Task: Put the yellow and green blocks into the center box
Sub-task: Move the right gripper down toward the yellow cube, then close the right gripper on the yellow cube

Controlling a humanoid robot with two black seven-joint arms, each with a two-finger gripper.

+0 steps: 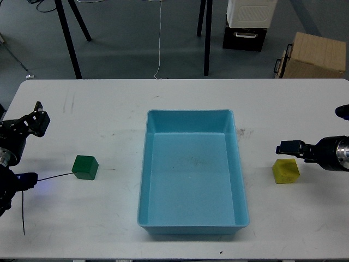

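1. Light-blue tray (192, 218) mid-table, long axis running away from camera.
2. Green block (85, 167) left of tray, yellow block (286, 171) right, both on white table (109, 103).
3. Left gripper (36, 119): open. Right gripper (288, 147): finger state unreadable.
4. Grey floor, wooden cabinet (315, 55) behind.

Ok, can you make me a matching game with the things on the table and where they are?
Things:
1. green block
2. yellow block
3. blue tray
4. wooden cabinet

Places:
A. on the floor behind the table, far right
B. middle of the table, nothing inside it
C. on the table left of the tray
D. on the table right of the tray, just below the right tool

Pairs: 1-C, 2-D, 3-B, 4-A
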